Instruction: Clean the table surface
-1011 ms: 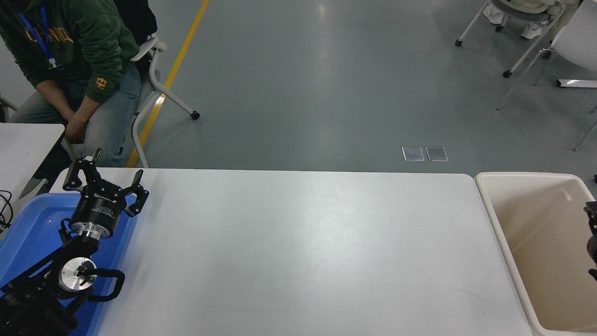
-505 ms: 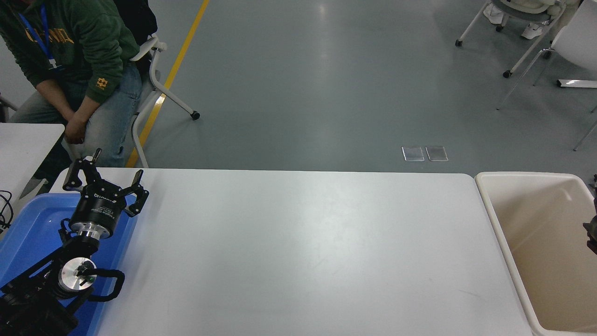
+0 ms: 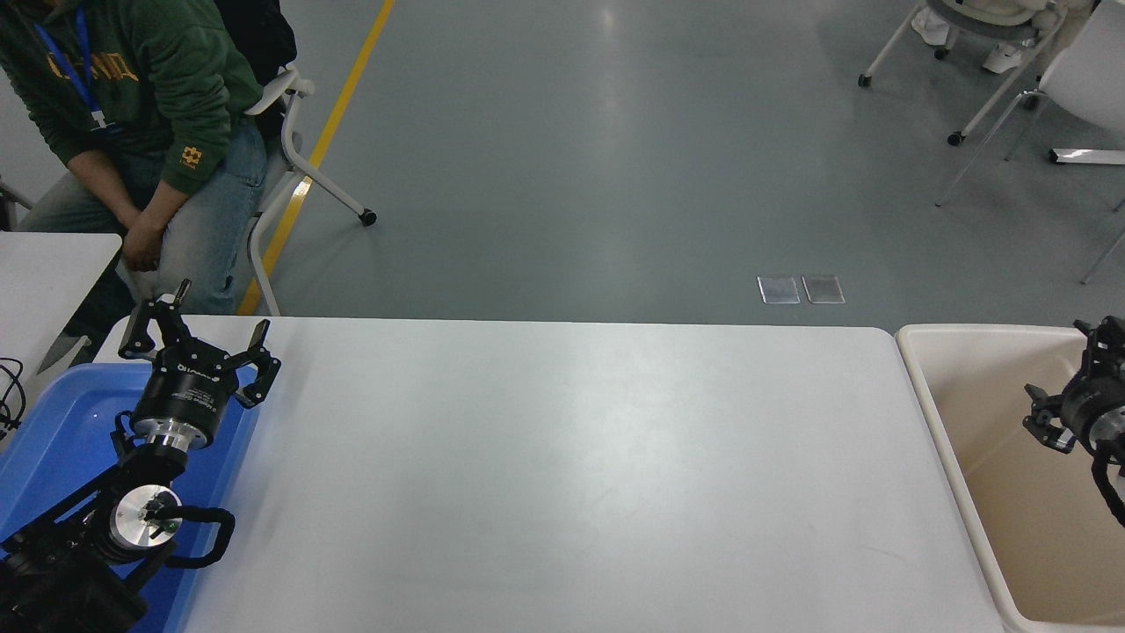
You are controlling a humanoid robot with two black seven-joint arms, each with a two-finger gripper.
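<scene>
The table [image 3: 562,475] runs its long axis left to right across the view, between the blue tray [image 3: 53,440] at its left end and the beige bin [image 3: 993,492] off its right end. Your right gripper [image 3: 1068,409] hangs over that bin, just past the right edge, so any wipe starts leftward from there; its jaws stand open. Your left gripper [image 3: 193,338] sits parked over the tray at the far-left corner, fingers spread wide and holding nothing.

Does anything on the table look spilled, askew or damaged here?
Nothing stands out. The table surface shows no spill, only faint scuffs. The left gripper hangs open over the blue tray; the right gripper is over the beige bin.
</scene>
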